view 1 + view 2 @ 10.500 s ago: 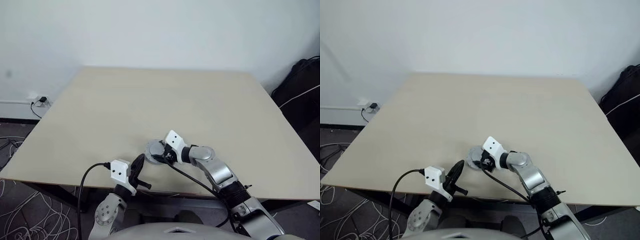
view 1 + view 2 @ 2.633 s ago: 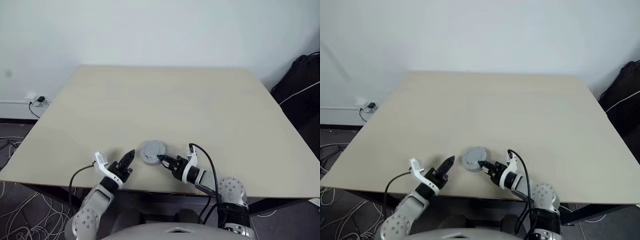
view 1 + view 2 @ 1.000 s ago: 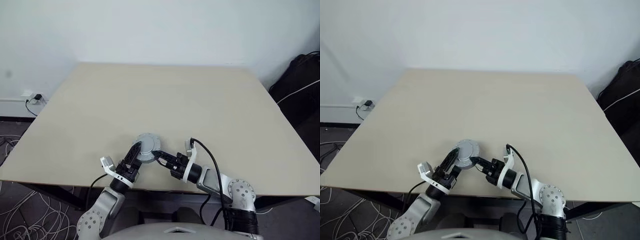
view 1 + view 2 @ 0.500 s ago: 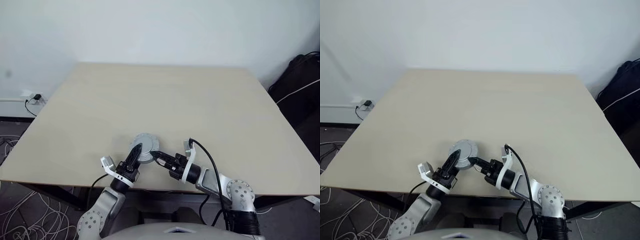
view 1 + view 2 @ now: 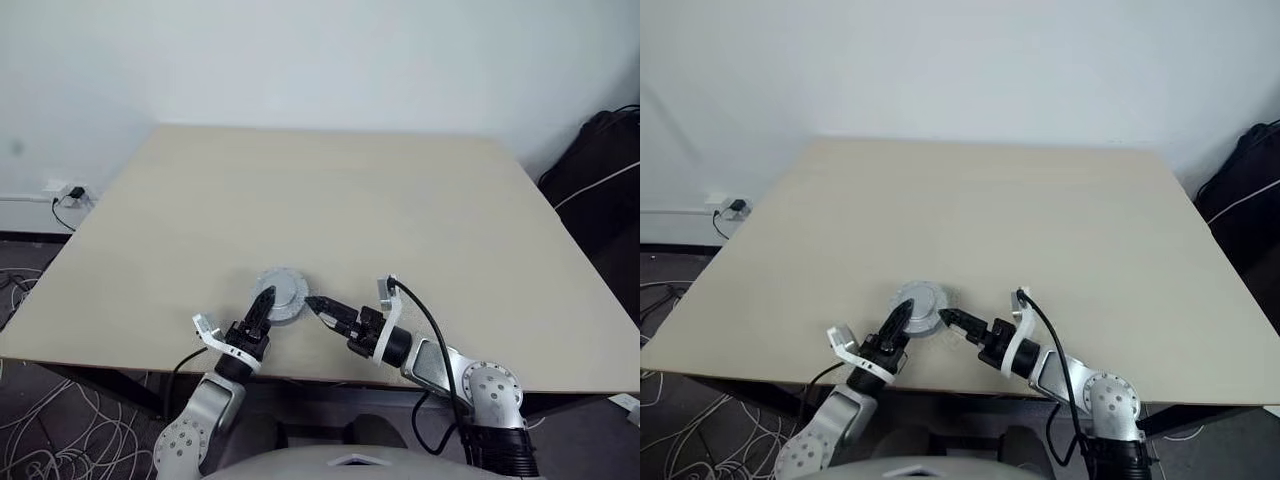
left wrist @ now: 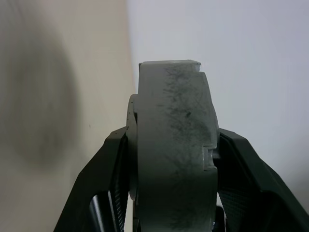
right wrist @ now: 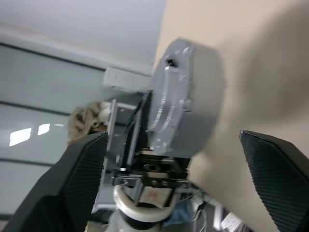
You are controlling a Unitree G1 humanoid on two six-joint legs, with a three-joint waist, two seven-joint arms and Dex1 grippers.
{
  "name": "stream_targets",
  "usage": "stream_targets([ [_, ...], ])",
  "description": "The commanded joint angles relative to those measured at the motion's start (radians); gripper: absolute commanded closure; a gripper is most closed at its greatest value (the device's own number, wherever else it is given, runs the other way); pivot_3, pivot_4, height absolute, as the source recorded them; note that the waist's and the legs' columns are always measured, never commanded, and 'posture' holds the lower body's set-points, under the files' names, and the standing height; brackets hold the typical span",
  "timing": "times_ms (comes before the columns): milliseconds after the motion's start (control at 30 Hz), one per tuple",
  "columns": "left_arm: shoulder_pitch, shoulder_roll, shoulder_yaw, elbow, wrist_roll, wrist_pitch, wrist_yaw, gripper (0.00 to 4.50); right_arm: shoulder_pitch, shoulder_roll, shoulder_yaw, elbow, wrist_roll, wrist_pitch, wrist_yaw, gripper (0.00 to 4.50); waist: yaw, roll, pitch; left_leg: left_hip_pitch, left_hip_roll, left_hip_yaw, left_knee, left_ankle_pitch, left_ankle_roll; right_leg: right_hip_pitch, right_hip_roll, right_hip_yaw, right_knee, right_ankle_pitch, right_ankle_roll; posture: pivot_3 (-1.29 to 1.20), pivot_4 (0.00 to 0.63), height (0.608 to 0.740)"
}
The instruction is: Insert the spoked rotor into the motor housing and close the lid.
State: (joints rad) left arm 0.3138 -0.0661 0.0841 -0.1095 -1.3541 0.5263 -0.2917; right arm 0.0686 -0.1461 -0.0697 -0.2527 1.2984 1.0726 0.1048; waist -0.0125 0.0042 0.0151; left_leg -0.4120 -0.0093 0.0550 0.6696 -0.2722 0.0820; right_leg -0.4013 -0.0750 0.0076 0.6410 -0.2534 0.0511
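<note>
Gripping the motor housing (image 5: 281, 294) edge-on with left gripper (image 5: 263, 303): black fingers (image 6: 108, 169) pressed against both flat faces, as seen in the left wrist view. Housing closed, lid (image 7: 166, 104) seated on top, notched edge visible in the right wrist view. Assembly at the near edge of the beige table (image 5: 330, 200), roughly centred between the two arms; whether resting on the surface or just above it cannot be told. Right gripper (image 5: 320, 306) just beside the housing on its right, fingers (image 7: 82, 169) spread wide, holding nothing, tips close to the rim but apart from it. Spoked rotor not distinguishable, presumably hidden under the lid.
</note>
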Motion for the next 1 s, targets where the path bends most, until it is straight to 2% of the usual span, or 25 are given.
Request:
stream_targets([
  [33,-0.113,-0.072,0.051,-0.002,0.025,-0.078,0.029,2.39,0.024,-0.096,0.088,-0.154,-0.271,-0.177,0.088,0.00,0.005,0.000,0.000,0.000,0.000,0.000,0.001,0.000,0.000,0.000,0.000,0.000,0.000,0.000,0.000,0.00,0.000,0.740],
  [167,-0.219,-0.055,0.112,0.070,0.059,-0.133,0.072,2.39,0.098,-0.154,0.178,-0.209,-0.549,-0.470,0.236,0.00,0.006,-0.001,0.000,-0.001,0.000,-0.001,0.004,0.000,0.001,0.002,0.001,-0.002,0.000,0.001,0.001,0.00,0.000,0.740],
  [300,-0.335,-0.043,0.174,0.175,0.095,-0.168,0.107,2.39,0.144,-0.235,0.308,-0.149,-0.894,-0.775,0.300,0.00,0.006,-0.002,0.000,-0.001,0.000,0.000,0.009,-0.001,0.002,0.004,0.008,-0.003,0.000,0.003,0.005,0.00,0.000,0.740],
  [400,-0.411,-0.038,0.205,0.255,0.126,-0.179,0.123,2.39,0.171,-0.237,0.337,-0.070,-1.035,-0.958,0.306,0.00,0.005,-0.006,0.002,0.000,0.000,0.000,0.014,-0.001,0.003,0.007,0.009,-0.002,0.000,0.004,0.008,0.00,0.000,0.740],
  [600,-0.563,-0.033,0.270,0.429,0.199,-0.207,0.151,2.39,0.211,-0.190,0.307,0.033,-1.096,-1.097,0.305,0.00,0.008,-0.012,0.006,0.001,0.000,0.000,0.015,-0.002,0.000,0.008,0.009,-0.001,0.001,0.008,0.010,0.00,0.000,0.740],
  [1000,-0.916,0.035,0.387,0.878,0.399,-0.286,0.222,2.39,0.217,-0.129,0.282,0.055,-1.108,-1.073,0.305,0.00,0.026,-0.013,0.006,0.000,0.000,0.000,0.014,0.000,0.000,0.006,0.009,-0.001,0.001,0.008,0.010,0.00,0.000,0.740],
])
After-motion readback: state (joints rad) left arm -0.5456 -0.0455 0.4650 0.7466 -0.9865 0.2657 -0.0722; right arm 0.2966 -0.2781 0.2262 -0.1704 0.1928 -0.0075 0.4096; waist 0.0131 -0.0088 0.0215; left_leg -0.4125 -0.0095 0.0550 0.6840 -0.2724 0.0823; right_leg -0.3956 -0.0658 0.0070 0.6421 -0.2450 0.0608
